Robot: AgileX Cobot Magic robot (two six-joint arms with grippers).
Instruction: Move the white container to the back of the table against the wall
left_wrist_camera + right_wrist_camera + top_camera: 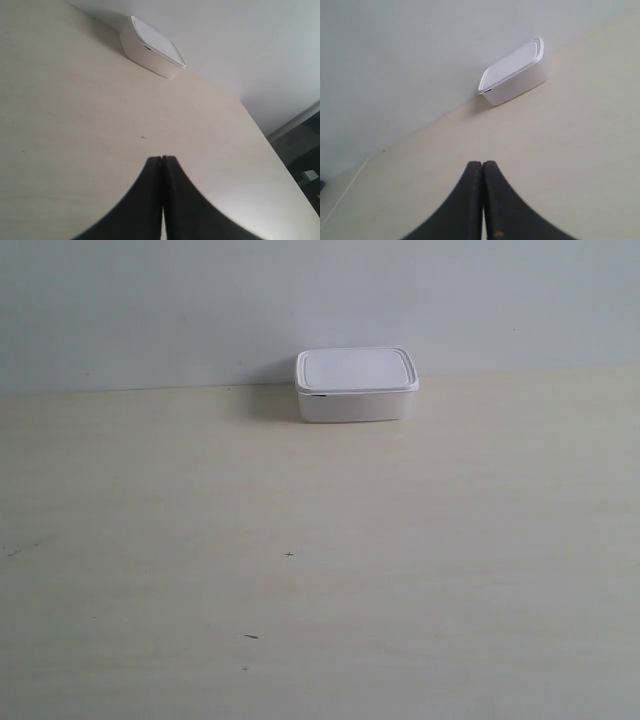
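Note:
The white container (356,386) with its flat rimmed lid stands at the back of the pale wood-grain table (320,570), right at the foot of the grey-white wall (150,310). Both wrist views show the white container (150,48) (513,71) far off, beside the wall. My left gripper (162,159) is shut, its black fingers pressed together with nothing between them, well short of the box. Likewise shut and empty, my right gripper (482,163) hangs over bare table far from the box. Neither arm appears in the exterior view.
A few tiny dark specks (289,555) mark the table. In the left wrist view the table's side edge (280,155) drops off to a dark floor area. The right wrist view shows another table edge (345,192) at its lower corner.

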